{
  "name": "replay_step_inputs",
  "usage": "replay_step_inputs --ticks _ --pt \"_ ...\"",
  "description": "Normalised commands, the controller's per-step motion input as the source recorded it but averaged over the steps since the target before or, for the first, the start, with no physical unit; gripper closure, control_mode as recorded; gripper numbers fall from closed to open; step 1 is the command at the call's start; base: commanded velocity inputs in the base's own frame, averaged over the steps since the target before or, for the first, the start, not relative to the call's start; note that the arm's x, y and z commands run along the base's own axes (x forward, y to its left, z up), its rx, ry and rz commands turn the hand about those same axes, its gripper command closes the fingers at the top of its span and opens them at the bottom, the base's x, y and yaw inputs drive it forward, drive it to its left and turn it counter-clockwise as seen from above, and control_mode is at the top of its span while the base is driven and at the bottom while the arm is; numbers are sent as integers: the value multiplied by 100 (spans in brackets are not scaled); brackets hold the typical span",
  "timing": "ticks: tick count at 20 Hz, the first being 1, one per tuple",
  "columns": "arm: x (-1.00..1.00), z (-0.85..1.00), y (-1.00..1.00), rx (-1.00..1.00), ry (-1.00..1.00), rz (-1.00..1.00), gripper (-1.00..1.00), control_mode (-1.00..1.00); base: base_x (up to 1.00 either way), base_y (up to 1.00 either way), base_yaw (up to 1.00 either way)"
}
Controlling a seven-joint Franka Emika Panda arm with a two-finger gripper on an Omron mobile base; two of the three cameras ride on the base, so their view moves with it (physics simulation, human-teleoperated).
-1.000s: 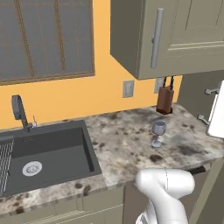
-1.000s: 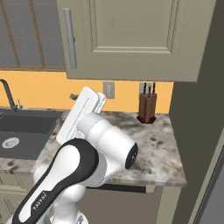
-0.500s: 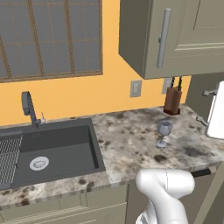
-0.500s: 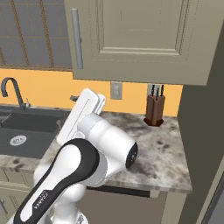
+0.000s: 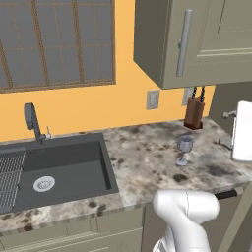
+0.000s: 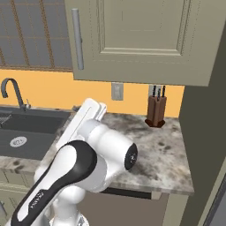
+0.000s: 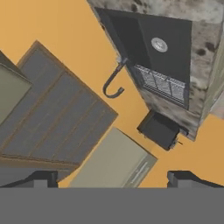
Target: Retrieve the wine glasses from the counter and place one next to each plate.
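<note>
One wine glass (image 5: 184, 149) of grey-blue tint stands upright on the granite counter (image 5: 147, 162), right of the dark sink (image 5: 54, 170) and in front of the knife block (image 5: 194, 112). In the right base view my arm (image 6: 88, 145) covers the part of the counter (image 6: 167, 154) where the glass stands. My gripper (image 7: 114, 179) is open with nothing between its fingertips (image 7: 43, 177). It is raised well off the counter and looks along the wall at the sink (image 7: 148, 48) and faucet (image 7: 113, 83). The plates are out of view.
Wall cabinets (image 5: 197, 39) hang over the right end of the counter, beside a window (image 5: 54, 44). A tall panel (image 6: 205, 132) closes the counter's right end. A dark box (image 7: 162, 129) sits on the counter beyond the sink. The faucet (image 5: 32, 120) rises behind the sink.
The whole picture has slid a little to the right in both base views, so the camera has moved. The glass keeps its spot on the counter. The gripper stays open.
</note>
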Motion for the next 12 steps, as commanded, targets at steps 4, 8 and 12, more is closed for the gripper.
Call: replay_step_inputs --ticks 4,8,12 --pt "0 -26 -35 0 23 0 -100 -100 0 0 0" --pt "0 -39 -25 0 19 0 -100 -100 0 0 0" --pt "31 -52 -1 -4 22 -4 -100 -100 0 0 0"
